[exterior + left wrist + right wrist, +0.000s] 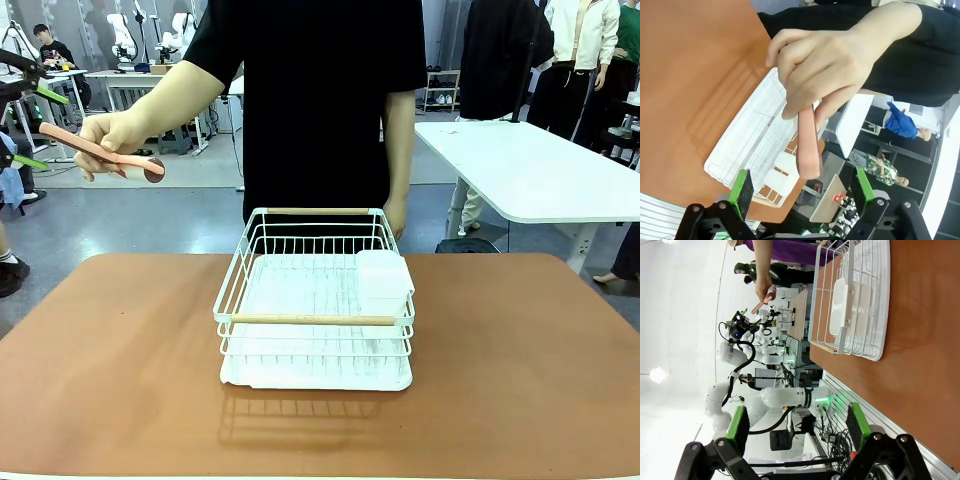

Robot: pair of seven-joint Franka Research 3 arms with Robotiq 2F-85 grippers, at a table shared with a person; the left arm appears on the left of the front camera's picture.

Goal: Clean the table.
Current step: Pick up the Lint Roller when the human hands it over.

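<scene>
Terracotta table [120, 380], matte, smooth, round-cornered, under white wire rack [315, 320].

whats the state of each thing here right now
left gripper, open, at the roller's handle end, not gripping
right gripper, open, empty
pink roller, held in person's hand, off the table
wire rack, upright on table, white box inside

The smooth, matt terracotta worktop [520, 380] contrasts with the white coated-wire rack [238, 290], its pale wooden rails [312, 320] and white plastic tray [315, 378].
</scene>
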